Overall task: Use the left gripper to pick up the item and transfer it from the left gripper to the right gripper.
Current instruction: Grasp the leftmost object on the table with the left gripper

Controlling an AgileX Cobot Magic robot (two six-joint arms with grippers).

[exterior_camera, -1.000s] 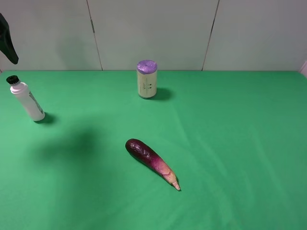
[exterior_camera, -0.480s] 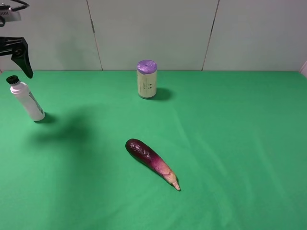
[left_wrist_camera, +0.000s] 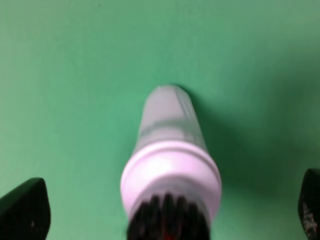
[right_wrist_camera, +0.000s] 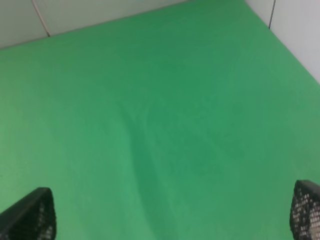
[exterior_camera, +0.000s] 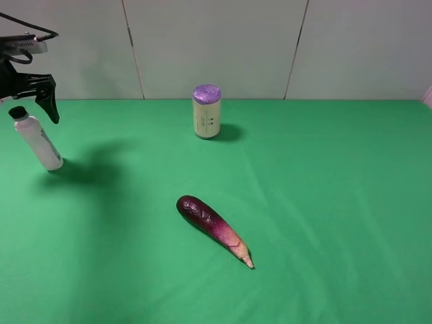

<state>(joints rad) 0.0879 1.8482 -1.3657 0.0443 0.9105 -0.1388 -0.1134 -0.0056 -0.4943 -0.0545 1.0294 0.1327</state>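
The item, a slim white bottle (exterior_camera: 39, 143) with a black cap, stands on the green cloth at the far left. My left gripper (exterior_camera: 27, 101), an all-black claw, hangs open just above the cap, with one pointed finger (exterior_camera: 50, 104) showing to the right of it. In the left wrist view the bottle (left_wrist_camera: 169, 150) lies straight below, and the left gripper (left_wrist_camera: 167, 210) has its two black fingertips wide apart on either side, touching nothing. My right gripper (right_wrist_camera: 167, 215) is open over bare green cloth and is out of the exterior view.
A cream can with a purple lid (exterior_camera: 206, 111) stands at the back middle. A purple eggplant (exterior_camera: 214, 229) lies in the middle of the green table (exterior_camera: 324, 202). White wall panels (exterior_camera: 216, 40) close off the back.
The left gripper has come in from the upper left edge, moving right and down until it hangs over the bottle's cap. The bottle, can and eggplant have not moved.
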